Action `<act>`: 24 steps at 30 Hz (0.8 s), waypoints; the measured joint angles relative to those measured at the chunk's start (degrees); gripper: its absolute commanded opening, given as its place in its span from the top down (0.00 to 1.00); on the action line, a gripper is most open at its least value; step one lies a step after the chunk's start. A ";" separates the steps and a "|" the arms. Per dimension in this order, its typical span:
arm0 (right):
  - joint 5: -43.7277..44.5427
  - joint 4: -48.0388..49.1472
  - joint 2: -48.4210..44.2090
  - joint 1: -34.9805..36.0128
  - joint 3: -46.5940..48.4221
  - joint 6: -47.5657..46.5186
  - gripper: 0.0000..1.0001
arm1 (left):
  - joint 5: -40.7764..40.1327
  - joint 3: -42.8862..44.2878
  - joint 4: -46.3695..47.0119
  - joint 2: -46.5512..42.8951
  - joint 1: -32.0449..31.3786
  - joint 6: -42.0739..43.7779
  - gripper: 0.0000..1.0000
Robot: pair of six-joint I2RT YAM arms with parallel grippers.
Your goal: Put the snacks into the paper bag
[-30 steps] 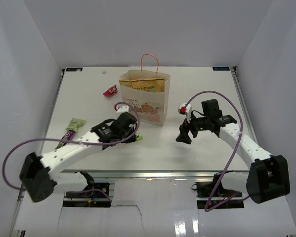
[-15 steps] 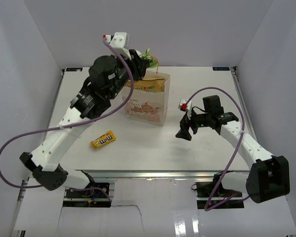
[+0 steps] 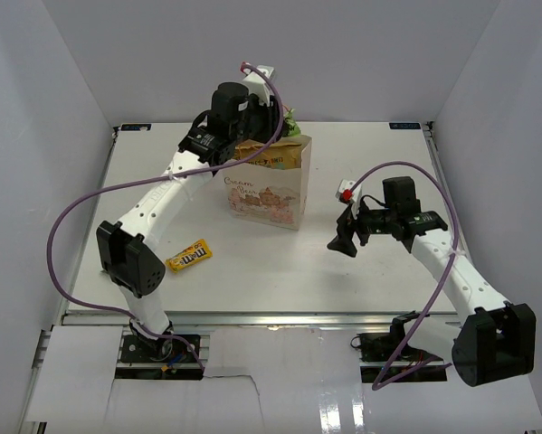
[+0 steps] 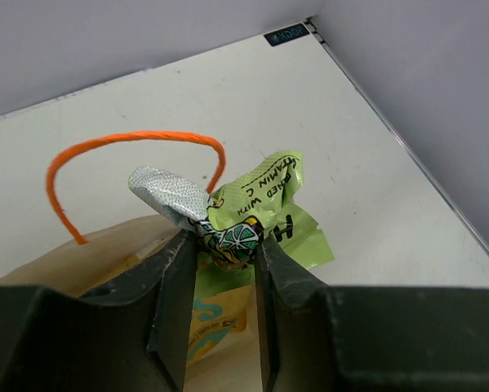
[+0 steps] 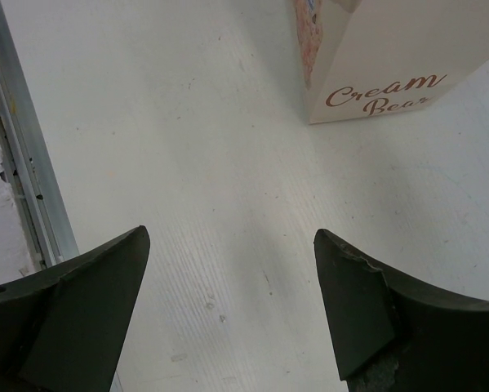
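Observation:
The beige paper bag stands upright mid-table, with pinkish print and script; its orange loop handle shows in the left wrist view. My left gripper is raised over the bag's open top and is shut on the small green packet, which sticks out past the fingertips. A yellow packet lies inside the bag below the jaws. The small yellow M&M's packet lies on the table at the front left. My right gripper is open and empty, low over the table right of the bag. The red-pink packet is out of view.
White walls close in the table on the left, back and right. A metal rail runs along the table's front edge. My left arm stretches from the front left up to the bag.
My left gripper lifted the green packet from the table to above the bag and moved back over its opening. The M&M's packet came into view. The right arm barely moved.

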 measured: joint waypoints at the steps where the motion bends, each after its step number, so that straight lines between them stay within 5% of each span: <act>1: 0.00 0.02 -0.02 -0.13 -0.20 0.00 0.13 | 0.81 -0.50 0.04 -0.15 -0.07 0.09 0.74; 8: -0.04 0.04 0.24 -0.39 -0.57 0.00 0.13 | 3.34 -5.27 -0.02 -3.17 -0.26 0.26 0.64; 13: -0.26 0.02 1.25 -0.39 -0.57 -0.02 0.13 | 4.22 -7.85 0.04 -5.38 -0.24 0.20 0.31; 16: -1.03 -0.07 1.66 -0.39 -0.55 -0.24 0.12 | 4.37 -7.93 0.09 -5.51 -0.26 -0.22 0.23; 24: -7.45 -7.91 3.41 1.53 3.63 -10.78 0.10 | 1.40 -3.19 -1.51 -5.97 -0.26 -0.81 0.17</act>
